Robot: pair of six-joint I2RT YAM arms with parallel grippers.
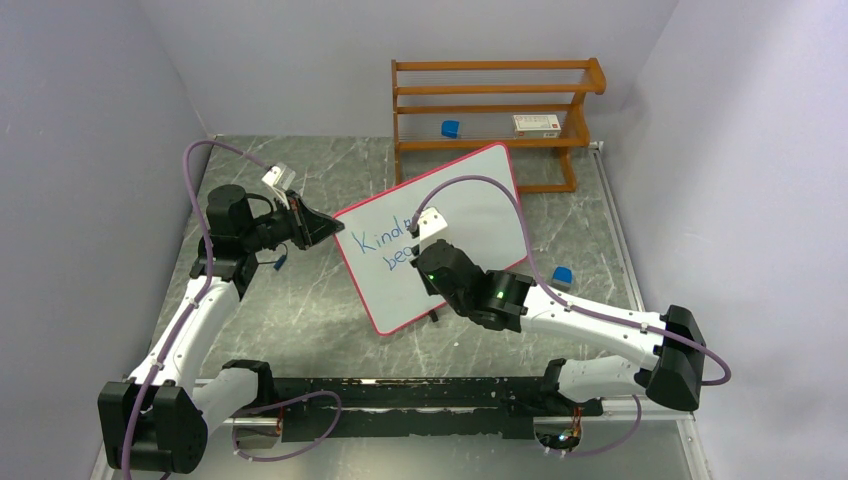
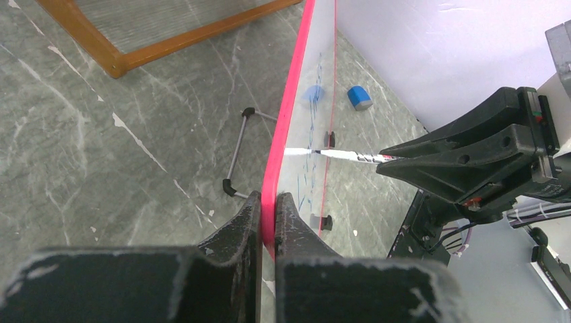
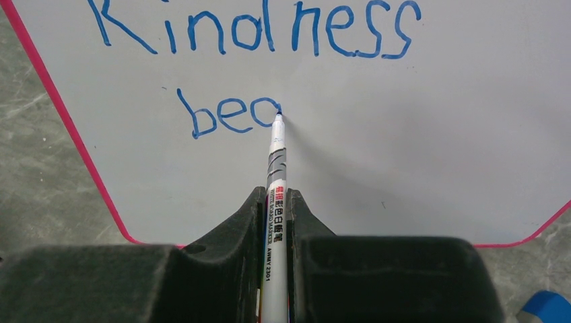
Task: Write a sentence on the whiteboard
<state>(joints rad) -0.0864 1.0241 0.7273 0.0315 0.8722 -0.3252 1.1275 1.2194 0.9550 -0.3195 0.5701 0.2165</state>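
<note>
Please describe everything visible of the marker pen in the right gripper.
The thin white marker pen has a grey band near its dark tip and red and black print along the barrel. The right gripper is shut on it from both sides. Its tip touches the red-rimmed white whiteboard, at the end of the unfinished blue word.

Grey marble-look table (image 1: 300,330), plain pale lavender walls (image 1: 90,150), even light.
At far edge a wooden rack (image 1: 495,90) against the back wall, holding a small blue block (image 1: 451,128) and a white box (image 1: 536,123); second blue block (image 1: 563,275) on table, right side.
</note>
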